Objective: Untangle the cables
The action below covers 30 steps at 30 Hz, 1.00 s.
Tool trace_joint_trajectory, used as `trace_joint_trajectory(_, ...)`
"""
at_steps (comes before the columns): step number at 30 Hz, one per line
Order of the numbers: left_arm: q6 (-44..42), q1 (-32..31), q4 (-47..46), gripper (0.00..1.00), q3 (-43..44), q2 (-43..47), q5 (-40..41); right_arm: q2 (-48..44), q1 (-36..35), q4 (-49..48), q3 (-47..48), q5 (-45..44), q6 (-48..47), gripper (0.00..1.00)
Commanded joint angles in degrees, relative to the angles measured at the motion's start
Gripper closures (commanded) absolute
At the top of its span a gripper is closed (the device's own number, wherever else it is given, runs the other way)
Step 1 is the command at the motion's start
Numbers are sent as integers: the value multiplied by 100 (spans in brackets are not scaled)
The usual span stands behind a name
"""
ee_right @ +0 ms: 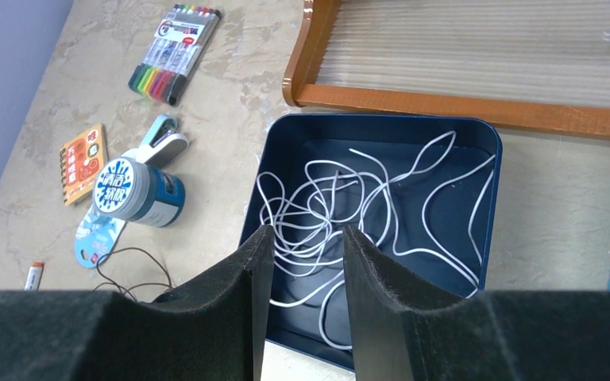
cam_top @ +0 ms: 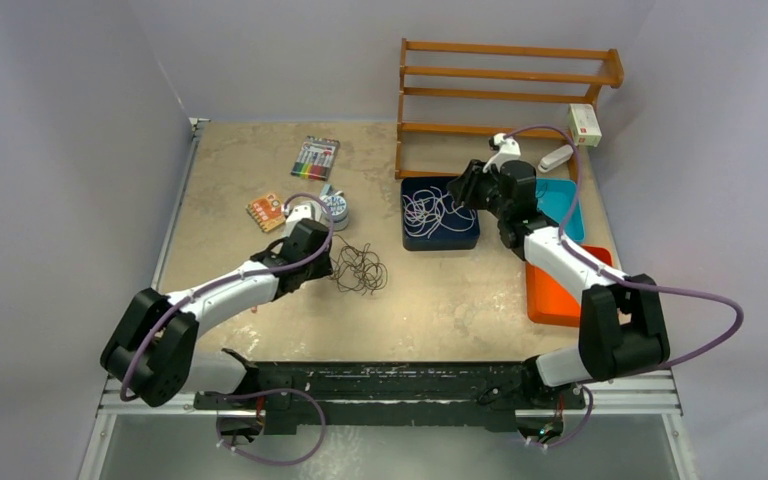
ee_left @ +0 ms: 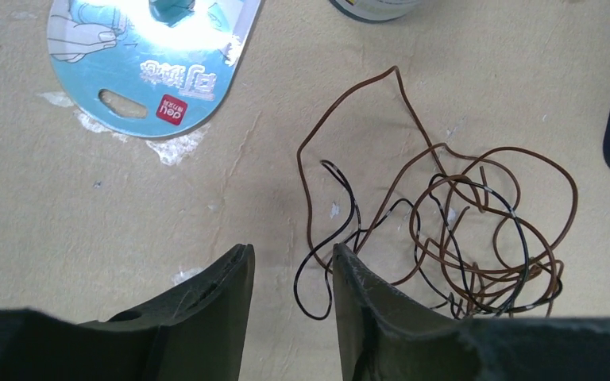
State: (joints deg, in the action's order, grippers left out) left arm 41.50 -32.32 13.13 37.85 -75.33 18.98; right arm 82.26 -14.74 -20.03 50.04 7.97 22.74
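Note:
A tangle of brown and black cables (ee_left: pixel 476 230) lies on the table, seen in the top view as a dark cluster (cam_top: pixel 360 268) left of centre. My left gripper (ee_left: pixel 292 250) is low at the tangle's left edge, open, and a black cable loop (ee_left: pixel 318 278) lies between its fingers close to the right one. White cables (ee_right: pixel 341 206) are coiled inside a navy tray (ee_right: pixel 381 121). My right gripper (ee_right: pixel 307 230) hovers over that tray's far-right part, open, with nothing between its fingers.
A wooden rack (cam_top: pixel 505 90) stands at the back. Teal (cam_top: pixel 565 205) and orange (cam_top: pixel 555 290) trays sit right of the navy tray (cam_top: pixel 440 240). A marker pack (cam_top: pixel 315 157), a tape tub (cam_top: pixel 338 207) and an orange card (cam_top: pixel 267 211) lie behind the dark cables.

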Motion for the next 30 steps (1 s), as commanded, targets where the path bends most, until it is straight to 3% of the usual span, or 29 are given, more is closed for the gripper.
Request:
trace_joint_trajectory(1,-26,-2,-565,64,134,-217,13,15,-45,-252,304,207,-160,60)
trace_joint_trajectory(4,-145,3,-583,71,236,-310,178,-59,-59,-420,235,315,-224,60)
trace_joint_trajectory(8,-255,-2,-514,91,337,-328,364,-228,-72,-688,75,370,-216,60)
trace_joint_trajectory(12,-343,-3,-401,99,473,-241,424,-472,-98,-1095,-193,251,-189,59)
trace_joint_trajectory(16,-510,-3,-179,100,773,-129,402,-581,-99,-1547,-329,405,-222,58)
trace_joint_trajectory(21,-918,-9,118,100,1259,61,87,-495,-163,-2166,-316,1465,-541,58)
trace_joint_trajectory(30,-2110,-11,422,100,1950,749,-388,-639,-865,-3493,-847,1838,-1568,54)
